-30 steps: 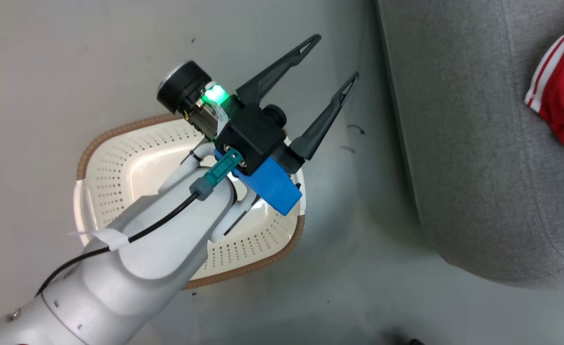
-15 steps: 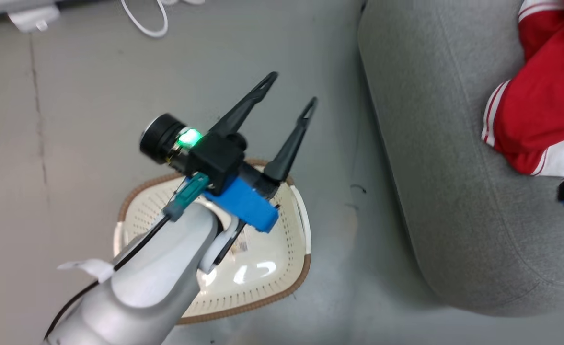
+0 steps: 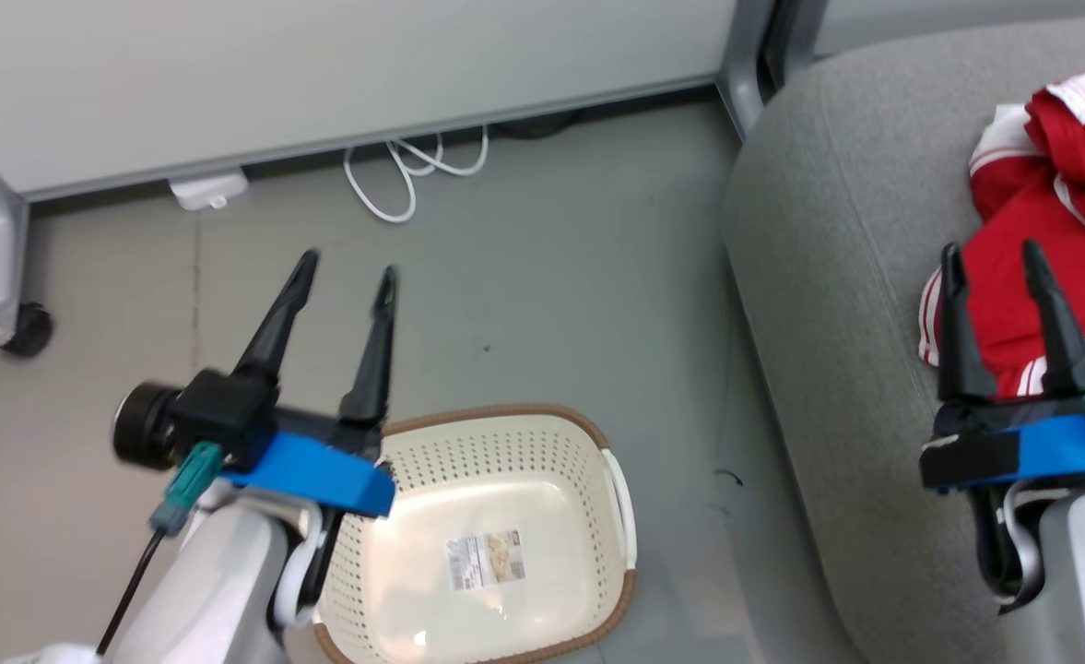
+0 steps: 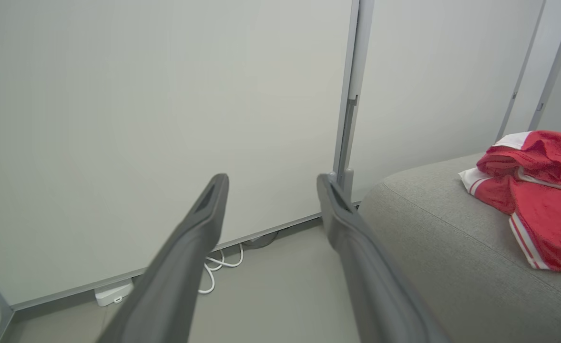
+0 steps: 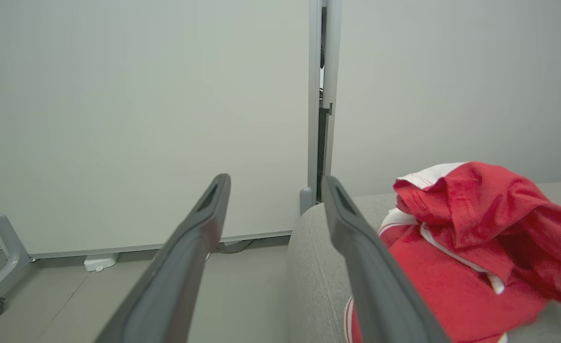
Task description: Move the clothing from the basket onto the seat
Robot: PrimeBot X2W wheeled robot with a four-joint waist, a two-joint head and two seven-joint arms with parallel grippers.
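On the grey seat (image 3: 828,369): clothing (image 3: 1003,286) crumpled, red with white-striped trim | left tool (image 3: 347,266), right tool (image 3: 989,247) released

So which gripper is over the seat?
The right gripper, open above the seat by the clothing; the left gripper hangs over the floor near the basket.

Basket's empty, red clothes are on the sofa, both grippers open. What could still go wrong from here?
1. The right gripper hangs open, apparently just over the clothing on the seat; retracting carelessly might snag fabric and drag it off.
2. The left gripper's arm overlaps the basket's rim in the head view; lowering could knock it.
3. A white cable lies on the floor by the wall; rolling forward might catch it.
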